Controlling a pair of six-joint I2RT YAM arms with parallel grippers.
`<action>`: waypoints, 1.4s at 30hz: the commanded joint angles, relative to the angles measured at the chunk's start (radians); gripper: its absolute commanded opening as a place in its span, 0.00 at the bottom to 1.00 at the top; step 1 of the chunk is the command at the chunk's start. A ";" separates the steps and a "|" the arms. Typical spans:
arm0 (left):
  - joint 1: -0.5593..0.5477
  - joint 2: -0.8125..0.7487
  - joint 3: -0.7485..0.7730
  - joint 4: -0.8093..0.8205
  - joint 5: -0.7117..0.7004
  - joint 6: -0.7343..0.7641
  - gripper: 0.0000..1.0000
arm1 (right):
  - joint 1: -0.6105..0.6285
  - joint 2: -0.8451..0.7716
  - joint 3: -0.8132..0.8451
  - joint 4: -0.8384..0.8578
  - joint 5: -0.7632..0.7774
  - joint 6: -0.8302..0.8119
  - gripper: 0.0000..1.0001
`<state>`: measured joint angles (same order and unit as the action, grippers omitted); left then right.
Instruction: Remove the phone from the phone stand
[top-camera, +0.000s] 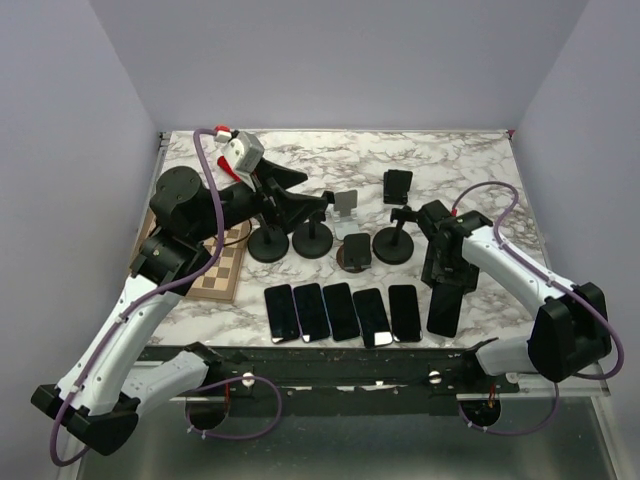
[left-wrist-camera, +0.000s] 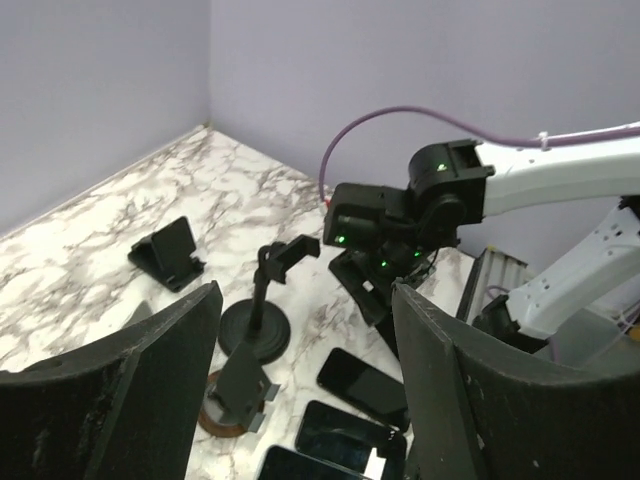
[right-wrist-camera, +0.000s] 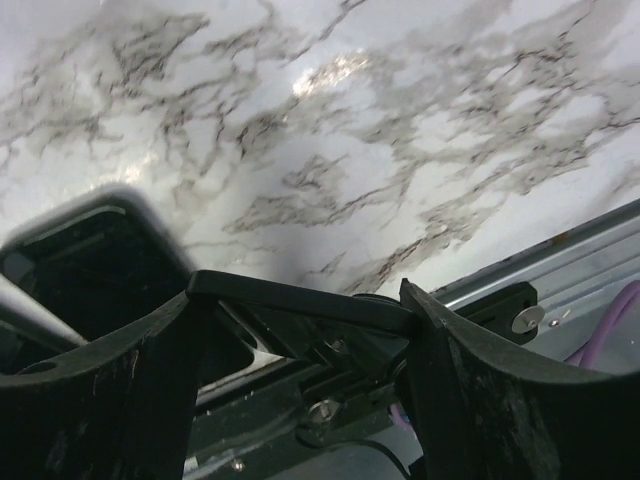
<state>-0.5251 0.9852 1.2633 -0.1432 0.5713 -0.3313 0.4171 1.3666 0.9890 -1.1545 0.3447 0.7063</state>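
Note:
My right gripper (top-camera: 447, 272) is shut on a black phone (top-camera: 444, 311). It holds the phone by its top edge, with the lower end near the table at the right end of the phone row. In the right wrist view the phone's edge (right-wrist-camera: 330, 312) spans between my fingers (right-wrist-camera: 120, 400). A round-based phone stand (top-camera: 393, 245) with an empty clamp stands just left of this gripper, also seen in the left wrist view (left-wrist-camera: 256, 330). My left gripper (top-camera: 300, 202) is open and empty above the stands at the table's middle; its fingers (left-wrist-camera: 150, 380) are wide apart.
Several black phones (top-camera: 342, 311) lie in a row near the front edge. Two more round-based stands (top-camera: 268, 243) (top-camera: 312, 240), a brown-based stand (top-camera: 353, 252), a grey stand (top-camera: 345, 202) and a black stand (top-camera: 398, 184) are about. A chessboard (top-camera: 220, 265) lies at left.

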 joint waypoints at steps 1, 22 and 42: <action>0.007 -0.049 -0.107 -0.014 -0.083 0.073 0.78 | 0.001 0.028 0.025 -0.001 0.159 0.086 0.01; 0.019 -0.118 -0.150 -0.035 -0.271 0.118 0.78 | 0.002 0.108 -0.105 0.189 -0.018 0.072 0.30; 0.019 -0.118 -0.174 -0.014 -0.297 0.123 0.78 | 0.002 0.000 -0.192 0.346 -0.017 0.134 0.56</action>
<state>-0.5114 0.8742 1.1011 -0.1665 0.3031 -0.2241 0.4171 1.3987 0.8146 -0.8993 0.3519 0.7853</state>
